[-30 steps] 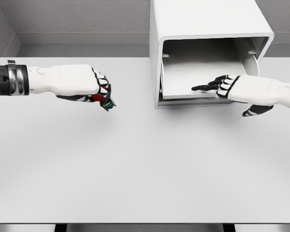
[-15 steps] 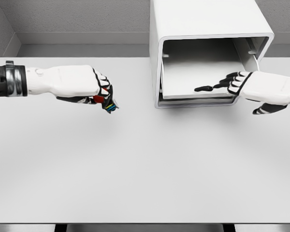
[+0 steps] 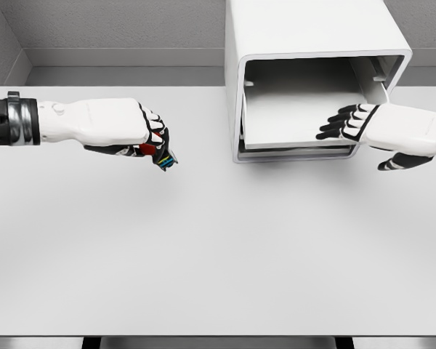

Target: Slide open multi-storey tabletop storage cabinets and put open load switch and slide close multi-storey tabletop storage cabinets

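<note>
A white storage cabinet (image 3: pixel 305 43) stood at the far side of a pale grey table (image 3: pixel 218 254), its drawer (image 3: pixel 294 120) slid open toward the camera. The robot's right hand (image 3: pixel 363 125) reached in from the right, its dark fingers (image 3: pixel 338 123) partly curled over the drawer's front right portion. Well apart, over the table's left side, the left hand (image 3: pixel 131 129) was closed around a small load switch (image 3: pixel 160 154) showing red, black and coloured markings.

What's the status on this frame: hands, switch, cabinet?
Left robot hand shut on load switch, held above table. Right robot hand open at cabinet drawer, which is slid open. Path from switch to drawer unobstructed.
</note>
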You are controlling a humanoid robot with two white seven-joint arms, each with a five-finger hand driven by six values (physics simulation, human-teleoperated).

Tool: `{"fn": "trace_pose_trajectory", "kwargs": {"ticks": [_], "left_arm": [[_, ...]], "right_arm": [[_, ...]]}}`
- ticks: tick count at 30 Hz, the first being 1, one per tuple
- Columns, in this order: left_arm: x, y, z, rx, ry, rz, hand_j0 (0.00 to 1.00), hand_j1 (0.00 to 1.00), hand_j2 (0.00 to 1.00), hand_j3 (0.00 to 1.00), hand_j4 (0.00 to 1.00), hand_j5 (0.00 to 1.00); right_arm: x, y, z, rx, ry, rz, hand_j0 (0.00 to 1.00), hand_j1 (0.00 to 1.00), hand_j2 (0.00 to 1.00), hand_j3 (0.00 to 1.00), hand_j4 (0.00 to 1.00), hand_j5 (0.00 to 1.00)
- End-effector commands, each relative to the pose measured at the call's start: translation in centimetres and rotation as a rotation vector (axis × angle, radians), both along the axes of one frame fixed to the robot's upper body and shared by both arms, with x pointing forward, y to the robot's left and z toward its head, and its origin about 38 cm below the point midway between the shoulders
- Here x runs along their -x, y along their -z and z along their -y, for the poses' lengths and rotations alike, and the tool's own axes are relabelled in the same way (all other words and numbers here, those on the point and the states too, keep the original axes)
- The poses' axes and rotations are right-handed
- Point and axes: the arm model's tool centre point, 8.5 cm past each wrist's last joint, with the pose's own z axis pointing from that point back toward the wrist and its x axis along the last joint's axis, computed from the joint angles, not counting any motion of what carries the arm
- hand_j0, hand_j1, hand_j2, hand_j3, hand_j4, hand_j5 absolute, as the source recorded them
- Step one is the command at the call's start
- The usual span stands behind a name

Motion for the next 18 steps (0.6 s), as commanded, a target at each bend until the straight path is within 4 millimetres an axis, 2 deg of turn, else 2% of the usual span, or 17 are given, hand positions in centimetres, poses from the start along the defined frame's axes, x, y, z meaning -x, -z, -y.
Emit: {"fn": "trace_pose_trajectory", "kwargs": {"ticks": [1, 9, 15, 18], "left_arm": [[0.0, -0.1, -0.1, 0.005, -0.004, -0.003, 0.39, 0.39, 0.39, 0.39, 0.39, 0.39], [0.0, -0.1, -0.1, 0.005, -0.004, -0.001, 0.39, 0.39, 0.39, 0.39, 0.39, 0.39], [0.0, -0.1, -0.1, 0.005, -0.004, -0.003, 0.39, 0.39, 0.39, 0.39, 0.39, 0.39], [0.0, -0.1, -0.1, 0.005, -0.004, -0.003, 0.39, 0.39, 0.39, 0.39, 0.39, 0.39]], "right_arm": [[0.1, -0.2, -0.2, -0.015, -0.004, -0.002, 1.00, 1.00, 1.00, 1.00, 1.00, 1.00], [-0.1, 0.4, -0.1, -0.022, 0.002, -0.017, 1.00, 1.00, 1.00, 1.00, 1.00, 1.00], [-1.6, 0.4, 0.5, -0.019, 0.120, -0.020, 1.00, 1.00, 1.00, 1.00, 1.00, 1.00], [-2.5, 0.9, -0.6, -0.016, 0.106, -0.024, 1.00, 1.00, 1.00, 1.00, 1.00, 1.00]]}}
